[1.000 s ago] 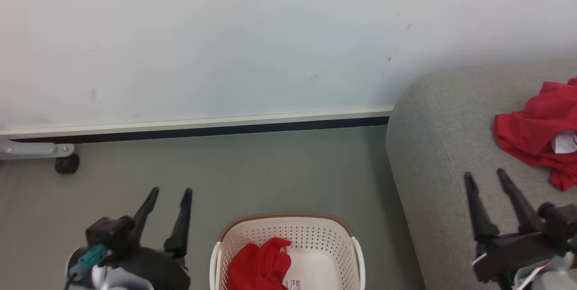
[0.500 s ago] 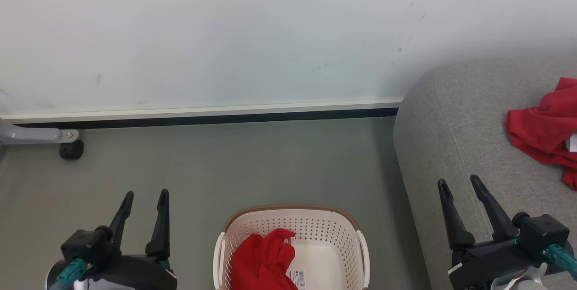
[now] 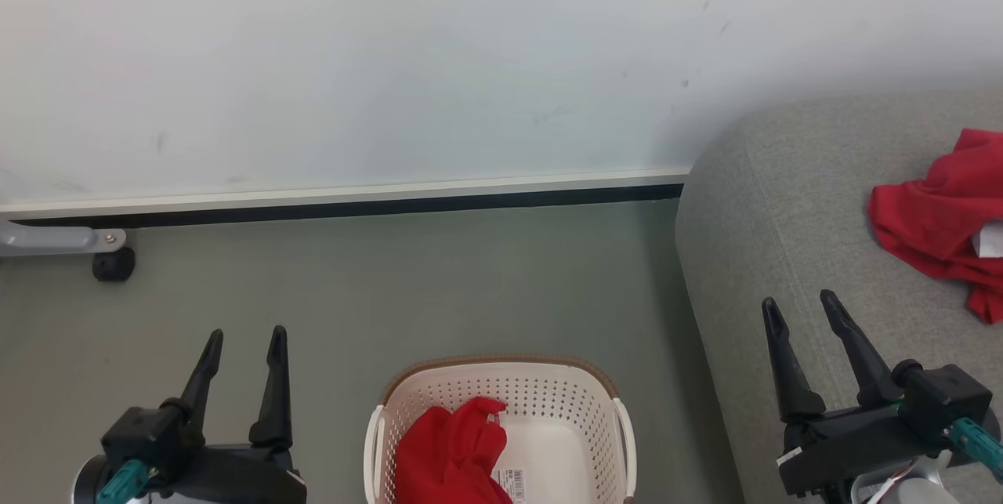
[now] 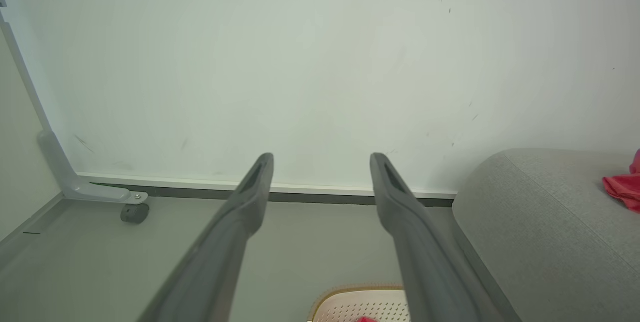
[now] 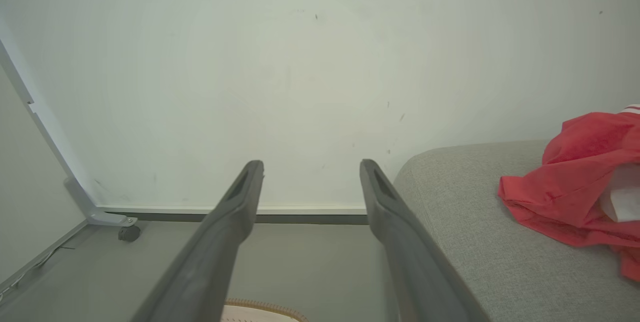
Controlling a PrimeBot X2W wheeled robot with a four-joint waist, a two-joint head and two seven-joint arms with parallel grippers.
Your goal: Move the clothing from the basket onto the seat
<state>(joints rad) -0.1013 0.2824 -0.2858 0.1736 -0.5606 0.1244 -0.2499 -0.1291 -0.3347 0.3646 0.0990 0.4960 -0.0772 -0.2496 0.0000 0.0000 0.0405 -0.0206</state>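
Wall [image 3: 392, 57] and its skirting sit slightly higher in the head view than a second ago. Floor [image 3: 392, 277] and everything on it shift with them, so that's camera tilt, not things moving. Sofa [image 3: 783, 253] takes the right side, same place against the wall. Basket [image 3: 501, 360] stands on the floor just left of the sofa's rounded end, unmoved; can't tell if they touch. One red garment [image 3: 932, 222] lies crumpled on the sofa with a white patch showing, and white striped trim is visible in the right wrist view; unchanged. Other red garment [image 3: 450, 449] is bunched in the basket's left half, beside a barcode sticker [image 3: 513, 478], same heap as before. Real change is the arms. Left gripper [image 3: 247, 333] has slid left, away from the basket, over bare floor. Right gripper [image 3: 799, 300] has drifted left over the sofa's near end, well short of the garment there. Both pairs of fingers stand wide apart with nothing between them, same spread throughout. Caster [image 3: 114, 265] on a grey metal leg by the wall is a fixed reference and confirms the view shift. My read: half done, one piece delivered, one left. Arms look parked between cycles; next job is reaching down into the basket.
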